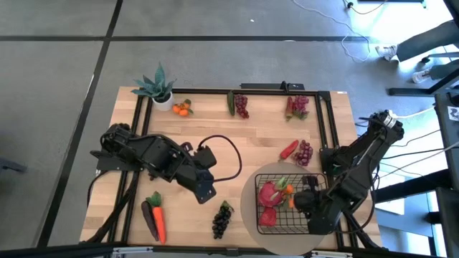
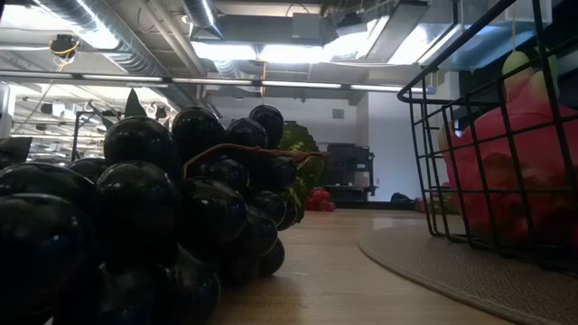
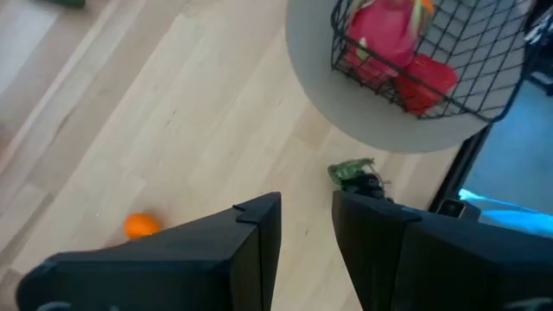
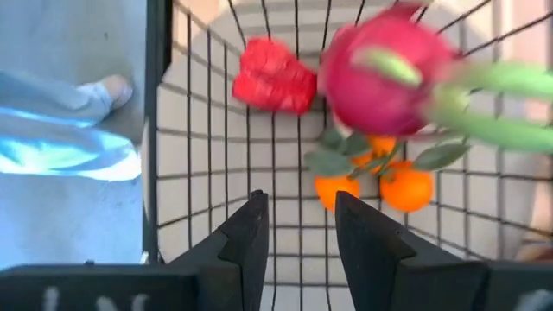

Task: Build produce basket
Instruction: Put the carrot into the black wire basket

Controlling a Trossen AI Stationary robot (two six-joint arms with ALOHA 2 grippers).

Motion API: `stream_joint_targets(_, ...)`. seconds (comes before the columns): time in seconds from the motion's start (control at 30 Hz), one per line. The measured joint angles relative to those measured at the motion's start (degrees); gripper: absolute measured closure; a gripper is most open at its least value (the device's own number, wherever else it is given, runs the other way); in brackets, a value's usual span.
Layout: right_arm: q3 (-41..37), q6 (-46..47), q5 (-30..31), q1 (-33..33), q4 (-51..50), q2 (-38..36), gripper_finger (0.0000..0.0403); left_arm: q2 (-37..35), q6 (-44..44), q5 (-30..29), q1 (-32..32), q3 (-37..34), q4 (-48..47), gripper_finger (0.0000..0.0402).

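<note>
High view: the black wire basket [image 1: 287, 209] sits on a round beige mat [image 1: 251, 215] at the worktop's [image 1: 251, 136] near right. It holds a pink dragon fruit [image 1: 270, 193], a red fruit [image 1: 268, 216] and tangerines [image 1: 288, 190]. The right hand [image 1: 305, 202] hangs over the basket, fingers parted and empty. The left hand [image 1: 206, 192] hovers mid-worktop above dark grapes [image 1: 221, 219], fingers slightly apart, holding nothing.

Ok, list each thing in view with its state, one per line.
basket: upright on the round mat, partly filled
dragon fruit: inside basket
tangerines: inside basket
black grapes: loose on table
left gripper: slightly parted, empty
right gripper: open above basket, empty
</note>
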Motion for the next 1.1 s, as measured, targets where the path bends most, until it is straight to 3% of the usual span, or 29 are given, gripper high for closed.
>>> stream_joint_targets(0.33,9.1,-3.6,3.5,0.0,-5.0,0.0,0.0283,0.0,-9.8,1.3,-2.4,-3.6,0.1,0.0308)
stream_joint_targets(0.7,16.2,-12.2,8.0,-0.1,-6.5,-0.1,0.0283,0.0,-37.9,2.7,-9.6,-13.1,0.1,0.0308)
stream_joint_targets(1.1,21.1,-18.2,16.6,-0.4,-5.2,-0.1,0.0283,0.0,-66.9,5.2,-21.6,-27.1,2.2,0.0308)
